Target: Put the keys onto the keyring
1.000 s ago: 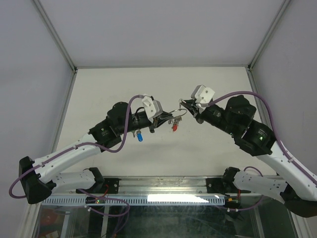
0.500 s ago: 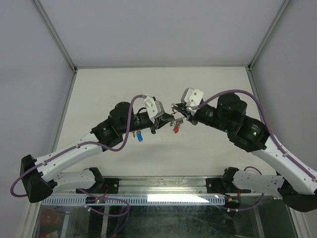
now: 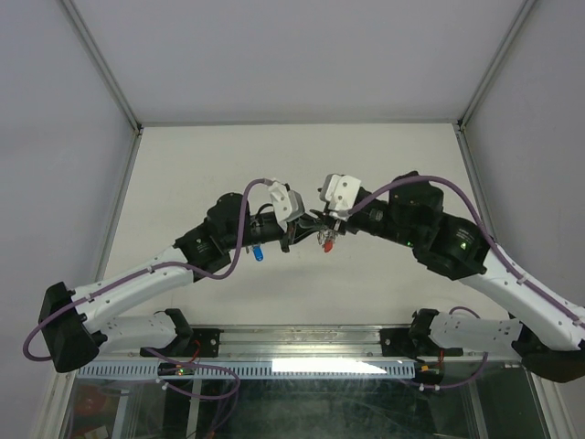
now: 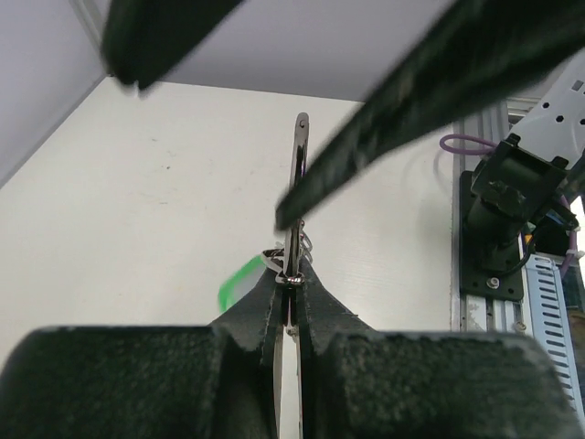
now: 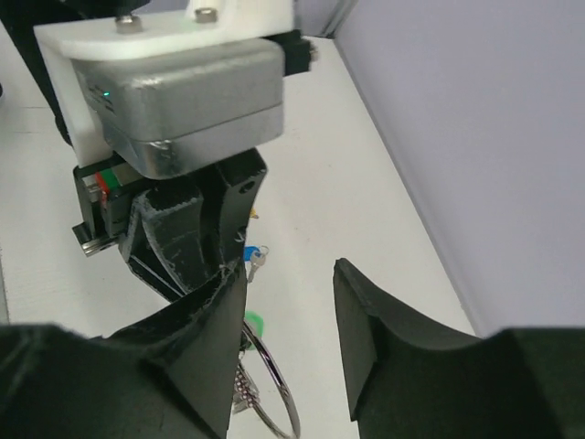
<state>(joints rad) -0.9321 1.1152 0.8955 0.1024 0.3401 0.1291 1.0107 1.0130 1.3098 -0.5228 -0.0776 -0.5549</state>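
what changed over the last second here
The right gripper moved left toward the left gripper, so the two now nearly meet above the table; its jaws are open. The left gripper barely shifted and stays shut on the keyring, with the red-capped key hanging below. The blue-capped key lies where it was.

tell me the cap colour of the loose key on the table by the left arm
Blue; the loose key shows best in the top external view.
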